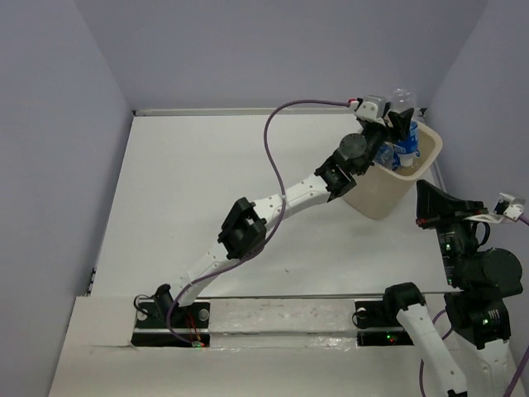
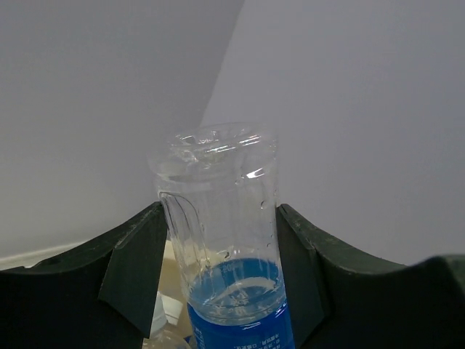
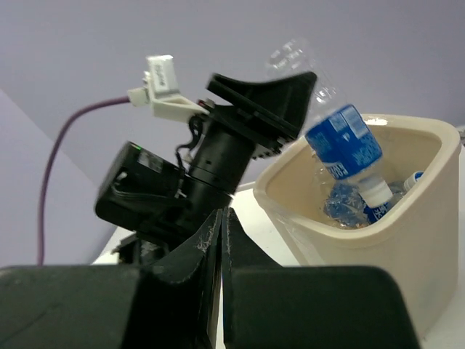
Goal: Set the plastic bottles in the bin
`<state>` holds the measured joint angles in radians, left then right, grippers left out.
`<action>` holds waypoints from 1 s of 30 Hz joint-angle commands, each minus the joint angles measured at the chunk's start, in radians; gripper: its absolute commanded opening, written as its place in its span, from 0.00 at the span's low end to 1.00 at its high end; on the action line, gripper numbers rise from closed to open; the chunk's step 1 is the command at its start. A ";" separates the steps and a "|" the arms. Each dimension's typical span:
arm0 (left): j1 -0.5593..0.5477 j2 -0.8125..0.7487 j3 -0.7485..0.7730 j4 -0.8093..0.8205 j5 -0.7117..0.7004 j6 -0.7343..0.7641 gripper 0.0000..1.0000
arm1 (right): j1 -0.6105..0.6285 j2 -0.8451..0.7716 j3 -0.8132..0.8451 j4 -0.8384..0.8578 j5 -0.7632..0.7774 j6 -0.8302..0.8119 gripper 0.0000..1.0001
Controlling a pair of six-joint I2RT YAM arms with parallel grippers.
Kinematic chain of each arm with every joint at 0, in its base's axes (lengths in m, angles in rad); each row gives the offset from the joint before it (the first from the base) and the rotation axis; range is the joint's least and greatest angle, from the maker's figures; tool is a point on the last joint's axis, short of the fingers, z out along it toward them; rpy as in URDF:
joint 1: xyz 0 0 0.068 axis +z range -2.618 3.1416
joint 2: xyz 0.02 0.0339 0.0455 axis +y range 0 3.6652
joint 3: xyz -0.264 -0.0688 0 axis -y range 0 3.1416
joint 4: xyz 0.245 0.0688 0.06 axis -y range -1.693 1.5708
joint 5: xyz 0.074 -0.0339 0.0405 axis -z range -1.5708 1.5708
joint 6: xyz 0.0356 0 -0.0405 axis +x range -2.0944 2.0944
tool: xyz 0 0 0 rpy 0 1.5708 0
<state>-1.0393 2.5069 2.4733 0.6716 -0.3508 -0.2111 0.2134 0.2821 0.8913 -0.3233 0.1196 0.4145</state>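
My left gripper clamps a bottle cap-down and tilted, its cap dipping into the bin below. My right gripper sits pinched, empty.

The left arm stretches from the table's near edge toward its far right corner, the left gripper raised, jaws clamped either side of a plastic bottle. The right arm sits folded by the right edge, the right gripper with jaws pressed together.

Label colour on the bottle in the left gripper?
Blue label with white print; right wrist view shows it best.
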 commanded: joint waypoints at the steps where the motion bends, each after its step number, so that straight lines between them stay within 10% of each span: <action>1: -0.021 0.003 0.049 0.157 0.004 0.119 0.53 | 0.000 -0.032 0.012 -0.011 -0.028 -0.026 0.06; 5: -0.048 -0.011 0.009 0.181 0.019 0.183 0.99 | 0.000 -0.035 -0.006 -0.011 -0.040 -0.014 0.06; 17: -0.064 -0.426 -0.284 0.120 0.082 0.200 0.99 | 0.000 -0.086 -0.046 -0.011 -0.032 0.001 0.07; 24: -0.041 -0.808 -0.733 -0.009 -0.016 0.084 0.99 | 0.000 -0.115 -0.048 -0.025 -0.058 0.006 0.10; 30: -0.036 -1.260 -1.262 -0.110 -0.114 -0.079 0.99 | 0.000 -0.103 -0.043 -0.039 -0.155 0.020 0.36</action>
<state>-1.0771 1.4410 1.4815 0.6407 -0.3622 -0.1677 0.2134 0.1719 0.8364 -0.3580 0.0582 0.4294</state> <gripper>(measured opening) 0.989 0.286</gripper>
